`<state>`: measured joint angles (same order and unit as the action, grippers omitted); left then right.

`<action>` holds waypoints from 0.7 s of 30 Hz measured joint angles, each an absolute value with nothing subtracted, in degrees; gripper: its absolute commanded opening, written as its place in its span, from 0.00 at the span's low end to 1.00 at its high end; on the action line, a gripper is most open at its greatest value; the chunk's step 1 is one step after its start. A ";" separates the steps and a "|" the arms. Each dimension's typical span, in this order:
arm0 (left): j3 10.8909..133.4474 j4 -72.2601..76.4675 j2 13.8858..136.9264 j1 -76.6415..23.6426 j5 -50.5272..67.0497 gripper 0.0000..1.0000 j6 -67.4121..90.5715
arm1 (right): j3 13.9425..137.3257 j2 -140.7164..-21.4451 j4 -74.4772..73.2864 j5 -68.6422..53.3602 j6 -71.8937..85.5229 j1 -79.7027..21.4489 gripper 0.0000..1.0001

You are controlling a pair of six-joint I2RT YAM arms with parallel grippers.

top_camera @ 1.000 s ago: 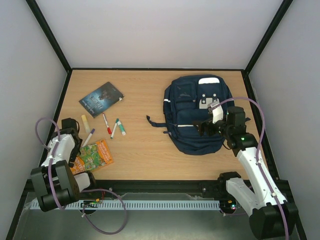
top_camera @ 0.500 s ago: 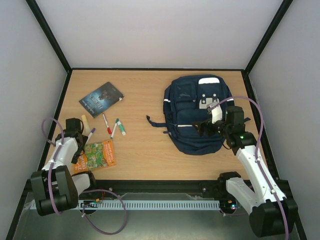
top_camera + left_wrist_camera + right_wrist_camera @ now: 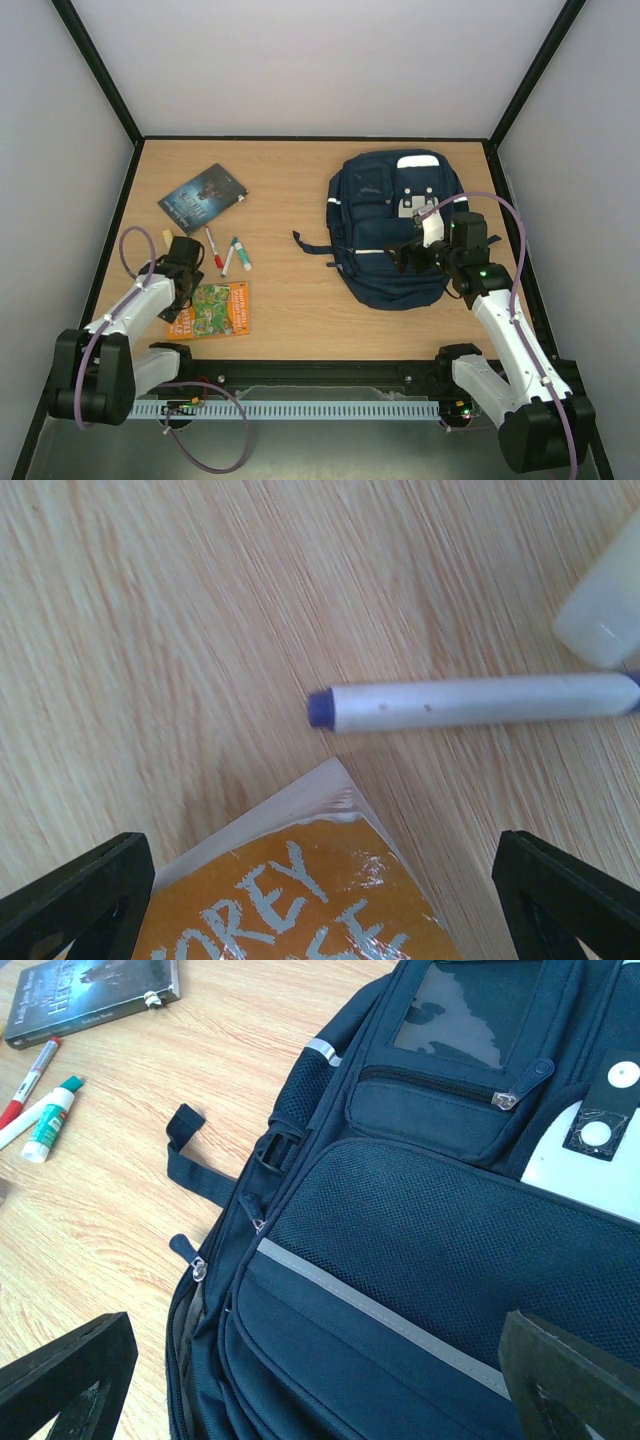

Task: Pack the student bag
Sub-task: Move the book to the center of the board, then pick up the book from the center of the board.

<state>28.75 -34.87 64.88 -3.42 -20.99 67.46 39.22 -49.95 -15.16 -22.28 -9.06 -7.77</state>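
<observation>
The student bag [image 3: 395, 230] lies flat, front up, on the right half of the table [image 3: 290, 190], under the right end effector [image 3: 408, 258], whose jaws stand wide and empty; I judge it should catch the side zip pull [image 3: 199, 1269] first. The left end effector [image 3: 185, 260], equally wide and empty, presses on and slides the orange book [image 3: 300, 910], which needs a low, edge-on pinch. Its cover shows the letters "OREY"

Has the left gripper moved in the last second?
Yes. The left gripper has swung to the right, toward the red marker, judged against the dark book, which has stayed put.
</observation>
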 measured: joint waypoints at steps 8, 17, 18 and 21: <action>28.82 -35.00 69.69 -18.06 -22.48 0.96 75.48 | 39.22 -49.95 -15.16 -22.28 -9.06 -7.77 0.99; 33.39 -35.79 78.89 -32.91 -23.73 0.96 84.27 | 39.22 -49.95 -15.20 -22.26 -9.08 -7.77 0.99; 34.37 -35.86 80.16 -34.70 -23.83 0.96 85.19 | 39.22 -49.95 -15.20 -22.26 -9.08 -7.77 0.99; 37.54 -36.05 84.01 -39.27 -24.01 0.96 87.13 | 39.22 -49.95 -15.20 -22.26 -9.08 -7.77 0.99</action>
<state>37.54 -36.05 84.01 -39.27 -24.01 87.13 39.22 -49.95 -15.20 -22.26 -9.08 -7.77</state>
